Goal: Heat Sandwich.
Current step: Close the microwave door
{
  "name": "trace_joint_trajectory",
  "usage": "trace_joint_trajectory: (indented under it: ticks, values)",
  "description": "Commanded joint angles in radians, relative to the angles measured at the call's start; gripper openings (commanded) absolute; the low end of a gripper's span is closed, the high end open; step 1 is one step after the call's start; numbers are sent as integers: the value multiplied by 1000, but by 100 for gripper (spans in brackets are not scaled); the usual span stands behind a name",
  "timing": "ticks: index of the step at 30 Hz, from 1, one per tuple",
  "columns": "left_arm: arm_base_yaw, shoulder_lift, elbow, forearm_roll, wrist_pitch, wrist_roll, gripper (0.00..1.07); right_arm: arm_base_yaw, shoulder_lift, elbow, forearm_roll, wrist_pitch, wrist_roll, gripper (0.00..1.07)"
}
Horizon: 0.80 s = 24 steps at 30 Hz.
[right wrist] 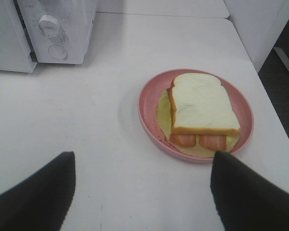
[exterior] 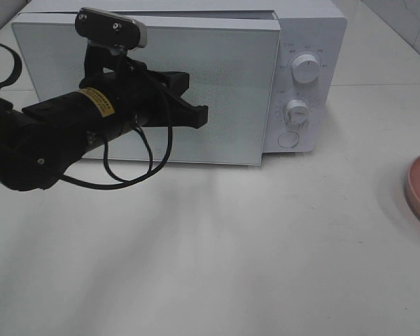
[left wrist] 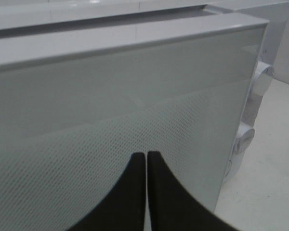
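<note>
Sandwich (right wrist: 202, 108) flat on pink plate (right wrist: 149, 120)

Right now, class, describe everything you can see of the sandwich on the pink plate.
The sandwich is a small stack of pale, soft-looking bread slices with tan crust. Reddish-orange sausage-like pieces poke out under its near edge, and a thin yellow-green layer spreads beneath it. It lies flat on the round pink plate, slightly off centre, on the white table. Nothing else touches it.

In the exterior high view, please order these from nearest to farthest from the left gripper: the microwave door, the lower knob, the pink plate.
From the left gripper:
1. Microwave door, directly ahead.
2. Lower knob, on the panel to the right.
3. Pink plate, at the far right edge.
</note>
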Motion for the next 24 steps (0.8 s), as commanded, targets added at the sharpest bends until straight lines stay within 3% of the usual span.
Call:
trace_joint_trajectory:
  ticks: [1, 15, 24]
  values:
    - [-9, 29, -63, -12, 43, -6, 0, -8, -26, 3, 2, -8, 2, 75]
    - [-9, 142, -265, -13, 109, -27, 0, -8, -26, 3, 2, -8, 2, 75]
    - [-9, 195, -345, -14, 114, -32, 0, -8, -26, 3, 2, -8, 2, 75]
